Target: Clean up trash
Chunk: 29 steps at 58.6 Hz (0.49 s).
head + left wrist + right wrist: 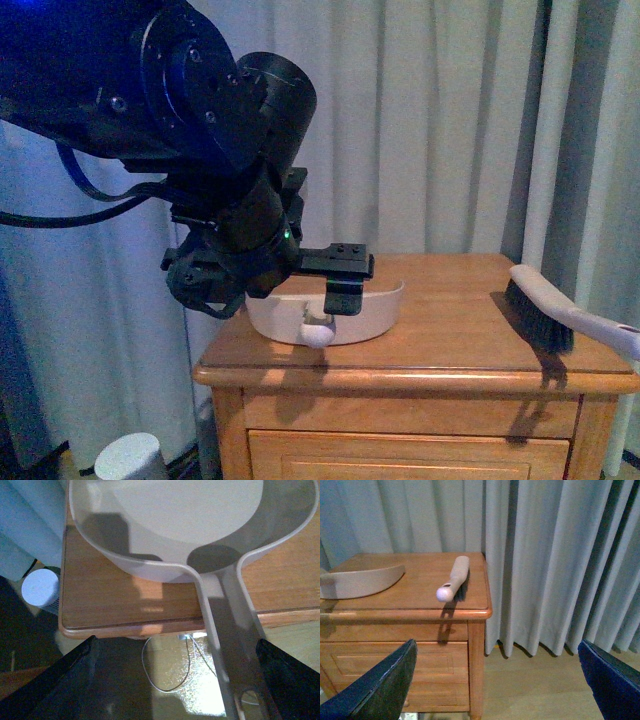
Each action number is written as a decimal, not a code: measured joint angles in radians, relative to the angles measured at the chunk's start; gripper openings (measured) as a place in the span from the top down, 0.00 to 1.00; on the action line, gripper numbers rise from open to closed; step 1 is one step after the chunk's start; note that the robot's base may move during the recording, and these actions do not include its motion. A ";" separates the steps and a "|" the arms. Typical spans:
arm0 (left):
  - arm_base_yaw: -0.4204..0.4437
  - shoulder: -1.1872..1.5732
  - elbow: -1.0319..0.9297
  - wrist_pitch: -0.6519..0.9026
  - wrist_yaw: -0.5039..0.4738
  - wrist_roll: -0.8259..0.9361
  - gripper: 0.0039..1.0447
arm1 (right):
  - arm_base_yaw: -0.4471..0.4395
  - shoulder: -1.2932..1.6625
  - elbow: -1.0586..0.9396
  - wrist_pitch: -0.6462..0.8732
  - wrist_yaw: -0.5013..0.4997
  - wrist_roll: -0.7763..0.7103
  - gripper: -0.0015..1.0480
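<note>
left pincer (176, 642) agape over dustpan handle (222, 611)

Wooden nightstand (450, 322) before pale curtains (420, 120)

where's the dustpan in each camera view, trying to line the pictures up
Front view: the dustpan sits left of centre on the nightstand, partly behind the left arm.
Left wrist view: the dustpan fills the upper part, its handle running to the bottom edge.
Right wrist view: only part of the dustpan shows, at the left edge.
Shared landmark: the nightstand's front edge, in all three.
</note>
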 joint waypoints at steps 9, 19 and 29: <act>-0.019 0.030 0.032 0.000 -0.002 -0.006 0.07 | 0.000 0.000 0.000 0.000 0.000 0.000 0.07; -0.024 0.053 0.044 0.000 -0.030 -0.002 0.07 | 0.000 0.000 0.000 0.000 0.000 0.000 0.07; -0.026 0.071 0.094 -0.033 -0.039 0.007 0.07 | 0.000 0.000 0.000 0.000 0.000 0.000 0.07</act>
